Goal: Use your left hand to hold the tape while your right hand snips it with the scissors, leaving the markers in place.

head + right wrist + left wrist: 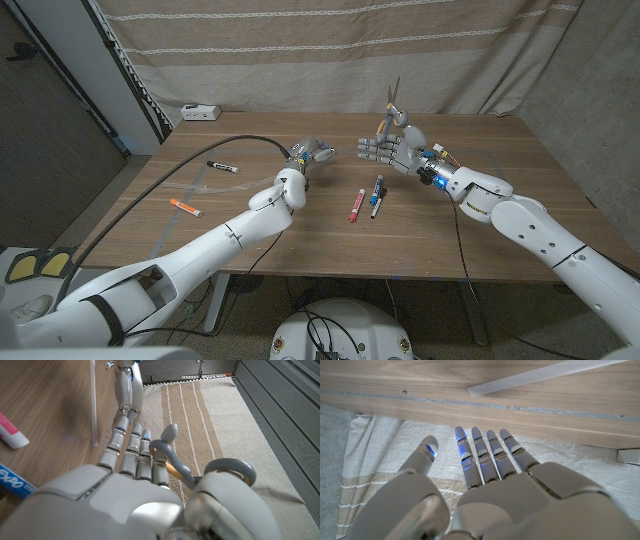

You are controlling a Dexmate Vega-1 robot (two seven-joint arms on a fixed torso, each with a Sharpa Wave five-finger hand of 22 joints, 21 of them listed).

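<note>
My left hand (pixel 316 153) hovers over the table's middle with its fingers (pixel 482 455) straight and apart, holding nothing. A translucent strip of tape (pixel 540 377) lies on the wood just beyond its fingertips, also seen as the tape (pixel 93 405) beside the left hand (pixel 125 385). My right hand (pixel 395 150) faces it a short way off and grips grey-handled scissors (pixel 392 105), blades pointing up; the scissors' handles (pixel 220 472) sit in its grasp. A red marker (pixel 356 204), a blue marker (pixel 379 187) and a black marker (pixel 376 207) lie in front of the hands.
A black marker (pixel 223 166) and an orange marker (pixel 185 207) lie on the table's left part. A white box (pixel 200 112) sits at the back left corner. A black cable (pixel 200 165) loops over my left arm. A striped curtain hangs behind.
</note>
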